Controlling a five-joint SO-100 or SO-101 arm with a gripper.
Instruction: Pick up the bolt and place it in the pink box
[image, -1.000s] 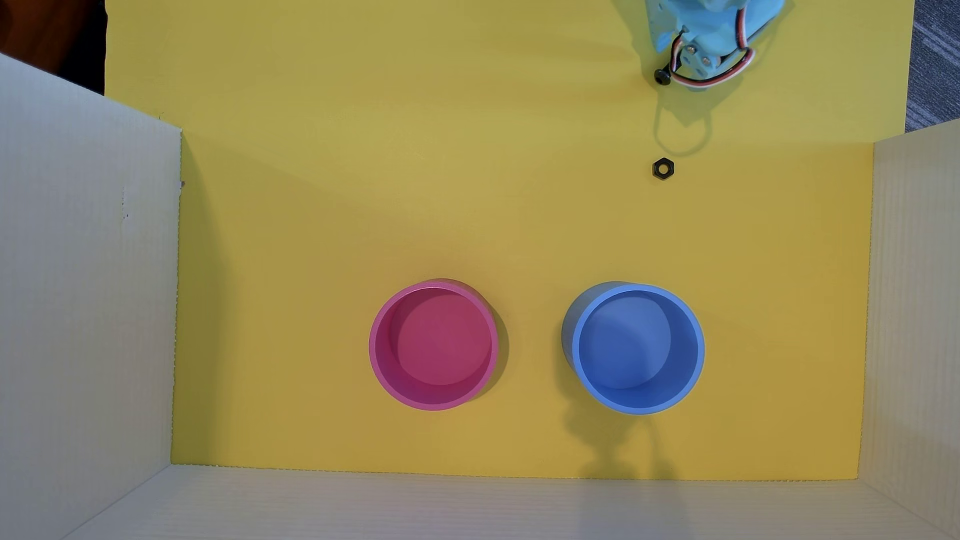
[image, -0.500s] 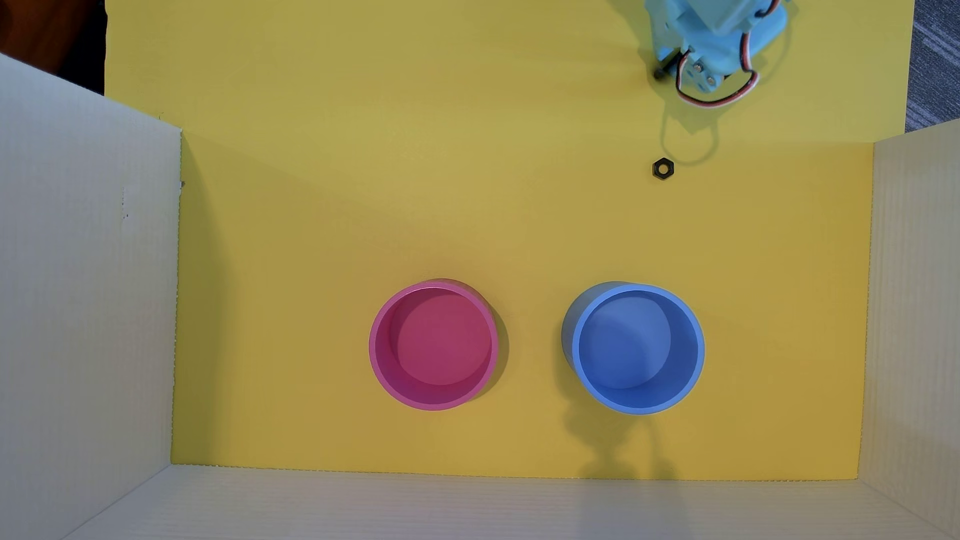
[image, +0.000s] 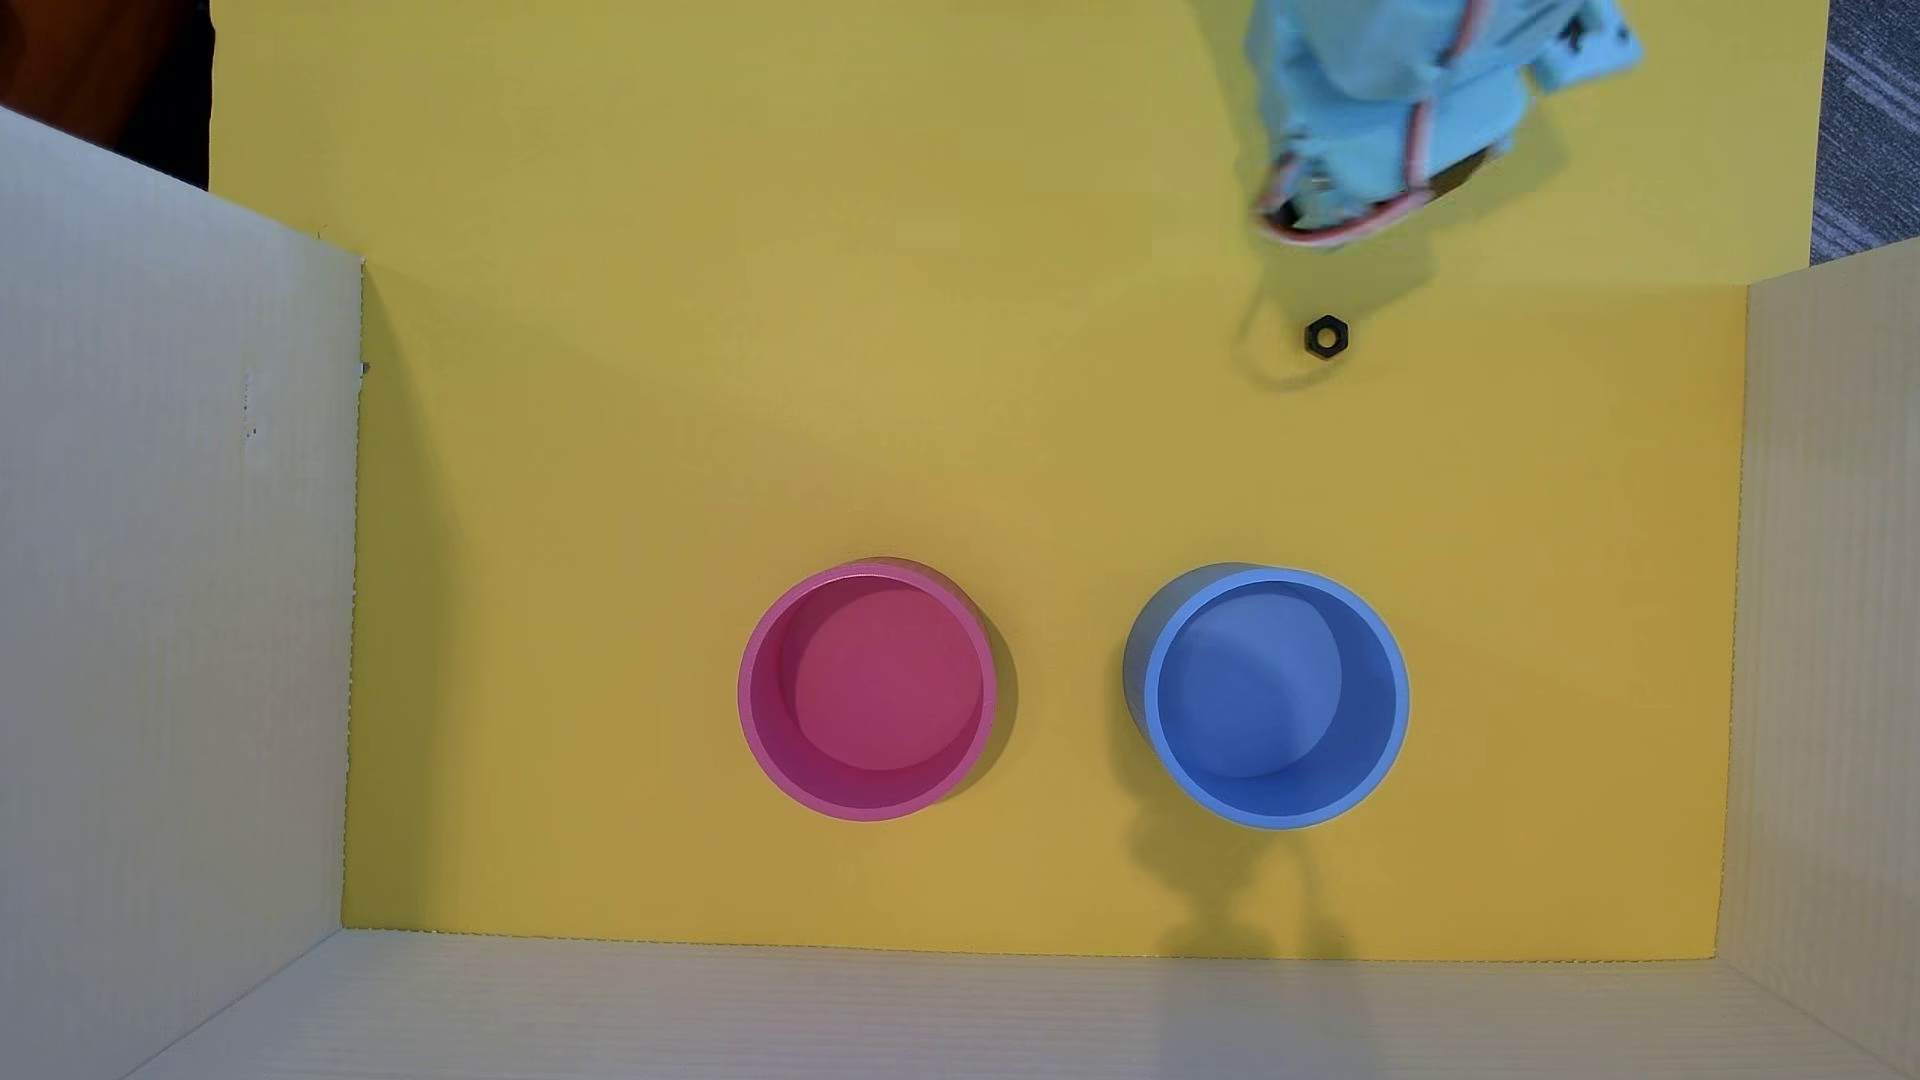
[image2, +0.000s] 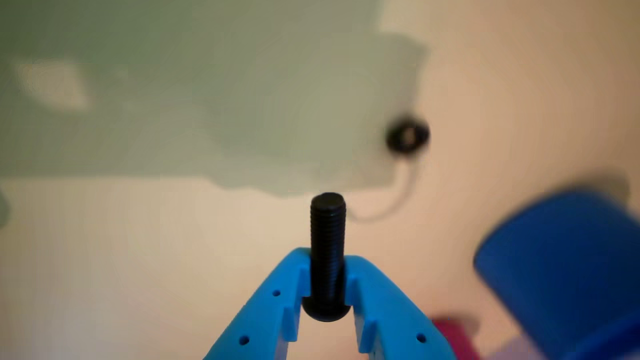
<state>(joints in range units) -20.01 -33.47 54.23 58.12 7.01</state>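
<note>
Two blue fingers (image2: 280, 310) came up from the bottom edge of the wrist view, closed to a narrow slot with the bolt (image2: 327, 250) pinched in it. The gripper (image2: 327, 265) held the shank; the rounded head sat low between the fingers and the threaded end stuck out past the tips, away from the camera. The bolt was clear of the floor, which lay blurred behind it.

In the overhead view only the light-blue arm (image: 1403, 93) showed, at the top edge right of centre, with red and white wires looping off its lower side. From there neither the fingers nor the bolt could be seen.

The hexagonal nut (image: 1326, 338) lay flat on the yellow floor (image: 727, 415), just below the arm in the overhead view. In the wrist view it was a dark blur beyond the bolt's tip and to the right.

The pink box (image: 868, 582) stood upright and empty, low in the overhead view, left of centre. The blue cup (image: 1276, 587) stood beside it on the right, apart, also empty. In the wrist view the blue cup filled the lower right corner, with a sliver of pink near the bottom edge.

White corrugated walls (image: 177, 519) enclosed the floor on the left, right and bottom of the overhead view.
</note>
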